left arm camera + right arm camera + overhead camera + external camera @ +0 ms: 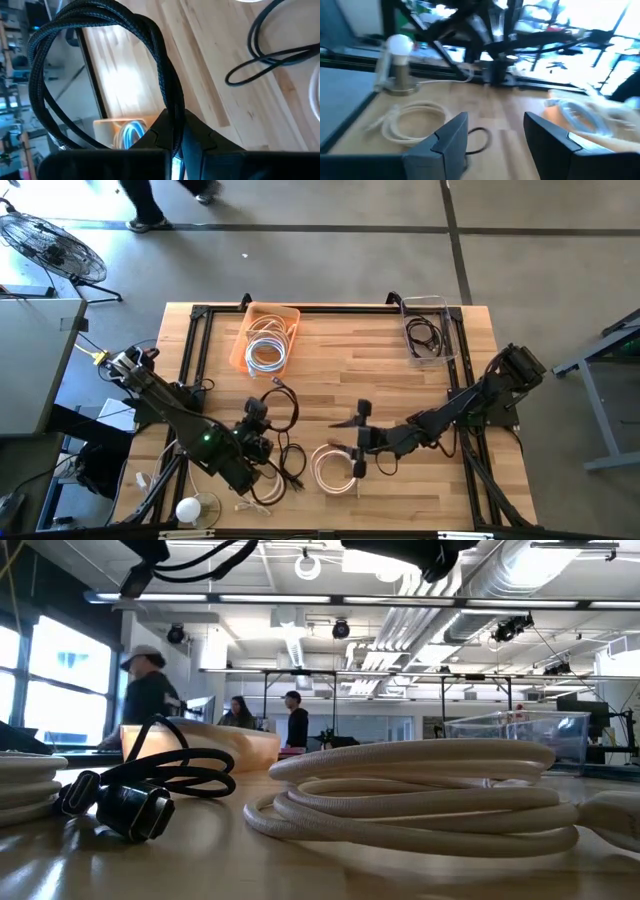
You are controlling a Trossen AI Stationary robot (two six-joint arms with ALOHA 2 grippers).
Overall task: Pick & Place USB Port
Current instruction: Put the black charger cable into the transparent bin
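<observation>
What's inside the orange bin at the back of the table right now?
The orange bin holds a coil of white cable, filling most of it. Whether anything lies beneath the coil is hidden. The left gripper grips a black braided cable well clear of the bin.

Daylight from windows (pixel 40 670) glares on the table (pixel 130 85); right wrist view motion-blurred, the near white cable (pixel 420 790) soft
</observation>
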